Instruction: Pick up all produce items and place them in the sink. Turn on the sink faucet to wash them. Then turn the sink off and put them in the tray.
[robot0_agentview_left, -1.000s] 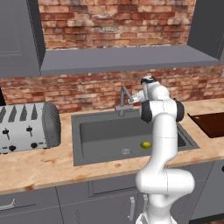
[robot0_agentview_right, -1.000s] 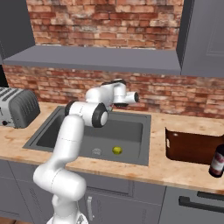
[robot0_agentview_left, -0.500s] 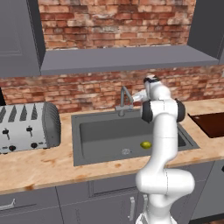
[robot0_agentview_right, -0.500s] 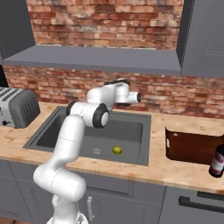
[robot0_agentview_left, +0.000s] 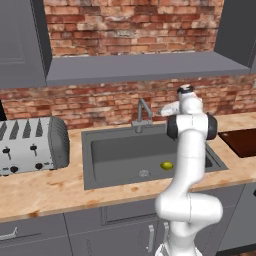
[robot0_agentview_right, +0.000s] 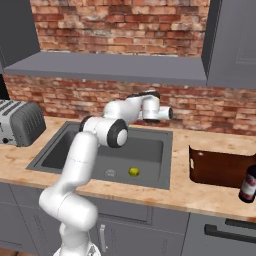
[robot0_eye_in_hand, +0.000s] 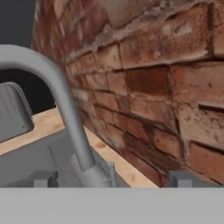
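The wood-grain counter (robot0_agentview_left: 60, 187) carries a silver toaster (robot0_agentview_left: 30, 146) at its left end, the recessed sink (robot0_agentview_left: 120, 152) (dark grey) in the middle, then a reddish-brown tray (robot0_agentview_right: 220, 167) and a dark bottle (robot0_agentview_right: 248, 183).

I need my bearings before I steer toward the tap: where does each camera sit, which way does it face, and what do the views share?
Left base view: behind the arm's left, facing the sink, faucet, toaster; arm rises lower right.
Right base view: behind its right, over sink, tray, bottle; arm lower left, tool open.
Hand view: on the hand, facing the faucet against the brick wall.
Both base views share the lime in the sink.
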